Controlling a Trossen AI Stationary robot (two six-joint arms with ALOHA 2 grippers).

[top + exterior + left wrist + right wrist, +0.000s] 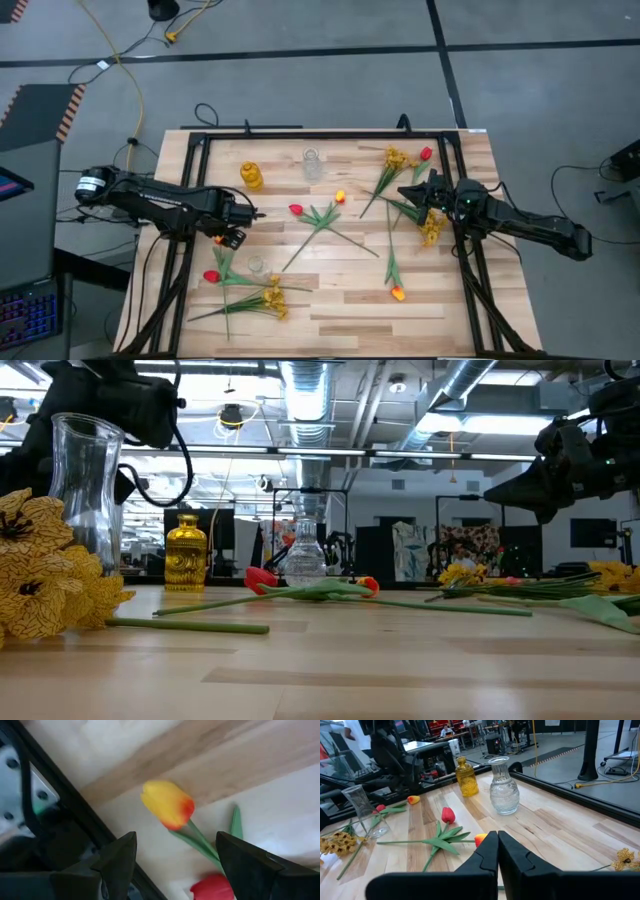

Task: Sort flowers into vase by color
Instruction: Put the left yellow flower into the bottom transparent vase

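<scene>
A: From above, what does the camera show?

B: The wooden table (330, 300) with flowers scattered over it: a red tulip (296, 210) near the middle, a yellow-orange tulip (398, 293) toward the front right, a mustard spray (274, 300) at the front left. The amber vase (251, 175) and a clear ribbed vase (312, 164) stand at the back; a clear glass vase (257, 265) sits by the left flowers. The left gripper (234, 236) hovers at the left side; the right gripper (408, 192) is over the right-hand pile.

A: And level with the table?

B: The stems lie flat, and mustard blossoms (40, 585) sit against the tall clear vase (88, 485), which the top view barely resolves.

A: The left wrist?

B: Only there is it plain that the left arm's fingers (117, 860) are spread apart, empty, with a yellow-orange tulip head (167, 804) between them and a red bloom (212, 887) beside it.

A: The right wrist?

B: The right arm's fingers (487, 852) are pressed together, nothing visible between them, pointing at an orange bloom (480, 839) on the table.
</scene>
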